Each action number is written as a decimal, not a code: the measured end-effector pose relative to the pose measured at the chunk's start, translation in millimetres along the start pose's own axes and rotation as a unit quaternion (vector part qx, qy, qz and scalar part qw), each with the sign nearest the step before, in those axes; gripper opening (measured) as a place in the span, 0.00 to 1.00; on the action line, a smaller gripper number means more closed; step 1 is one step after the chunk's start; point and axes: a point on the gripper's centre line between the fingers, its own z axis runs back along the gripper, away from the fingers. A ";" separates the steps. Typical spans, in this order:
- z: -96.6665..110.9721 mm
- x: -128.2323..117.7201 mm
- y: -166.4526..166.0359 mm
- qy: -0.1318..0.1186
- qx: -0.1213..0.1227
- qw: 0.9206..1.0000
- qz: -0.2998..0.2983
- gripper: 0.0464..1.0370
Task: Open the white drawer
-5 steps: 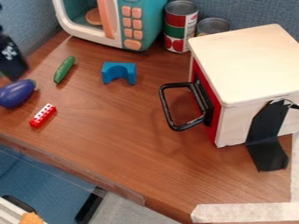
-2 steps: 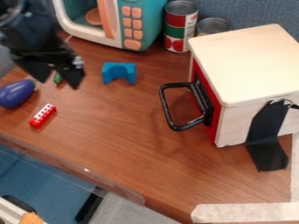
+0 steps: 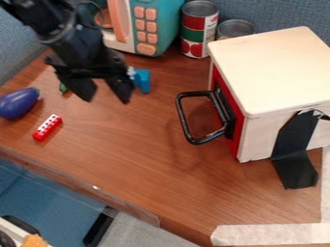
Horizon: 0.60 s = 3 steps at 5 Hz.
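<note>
Camera view: The black two-finger gripper (image 3: 107, 100) is positioned at the upper left, over the brown wood-grain table (image 3: 148, 159). Its fingers are spread, with a gap between the tips. Relative to the two earlier frames, it has advanced from the upper-left edge toward the right. The arm now covers the left part of the teal-and-white toy microwave (image 3: 166, 24), and the gripper covers the left part of the blue arch-shaped block (image 3: 145, 81). The green toy cucumber (image 3: 62, 88) is largely hidden behind the gripper; it was fully exposed in the first frame.

The white drawer unit (image 3: 274, 72), a box with a red front (image 3: 237, 130), is located at the right. Its black loop handle (image 3: 182, 116) projects leftward, well apart from the gripper. Unit, front and handle positions: unchanged. The purple toy eggplant (image 3: 18, 103) and the red block with white dots (image 3: 47, 128) remain at the left. The two metal cans (image 3: 199, 29) remain behind the drawer unit.
</note>
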 end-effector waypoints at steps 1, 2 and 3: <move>-24.2 0.7 -16.9 0.004 -0.004 0.999 0.038 0.96; -42.0 1.2 -27.6 -0.002 -0.003 0.997 0.082 0.96; -58.5 1.9 -39.2 0.000 -0.003 0.993 0.120 0.96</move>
